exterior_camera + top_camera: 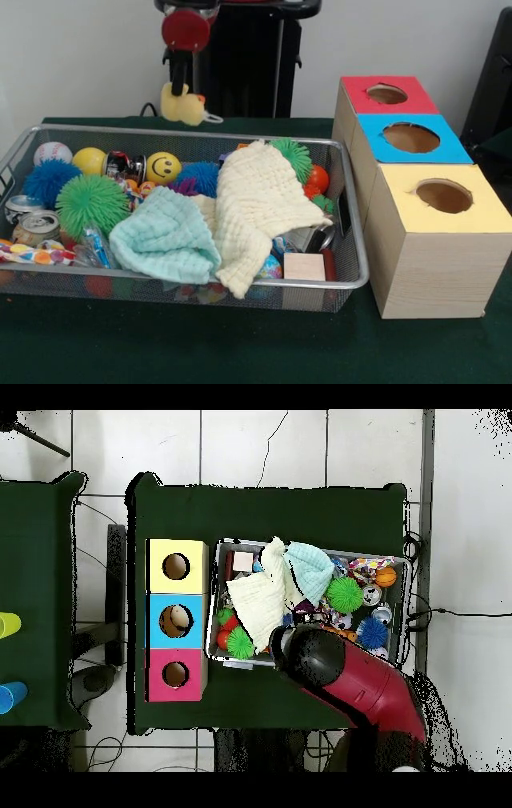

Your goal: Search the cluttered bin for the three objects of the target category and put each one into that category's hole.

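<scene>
Green table (240, 352), cluttered bin (192, 134), no legible writing; end effector (186, 100) grasping yellow duck (182, 106).

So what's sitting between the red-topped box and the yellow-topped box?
The blue-topped box, touching both, plain in the front view and the overhead view alike.

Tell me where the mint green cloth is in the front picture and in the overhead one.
Front view: the mint green cloth lies at the near rim of the wire bin, left of the cream cloth.
Overhead view: it lies at the bin's top edge, right of the cream cloth.
Shared landmark: the yellow-topped box.
</scene>
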Robot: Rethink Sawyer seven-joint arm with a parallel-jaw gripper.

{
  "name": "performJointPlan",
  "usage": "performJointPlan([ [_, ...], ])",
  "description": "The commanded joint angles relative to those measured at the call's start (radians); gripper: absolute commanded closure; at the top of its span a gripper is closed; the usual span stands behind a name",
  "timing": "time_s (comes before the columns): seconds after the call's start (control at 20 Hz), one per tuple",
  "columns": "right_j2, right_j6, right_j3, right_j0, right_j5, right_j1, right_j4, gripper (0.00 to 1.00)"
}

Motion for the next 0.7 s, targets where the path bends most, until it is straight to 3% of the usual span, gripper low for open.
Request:
performJointPlan([
  [0.05, -0.020, 0.026, 0.094, 0.073, 0.192, -0.158, -0.052, 1.00],
  [0.5, -0.062, 0.105, 0.191, 0.150, 0.238, -0.260, -0.021, 1.00],
  [0.7, -0.079, 0.151, 0.215, 0.188, 0.208, -0.257, -0.011, 1.00],
])
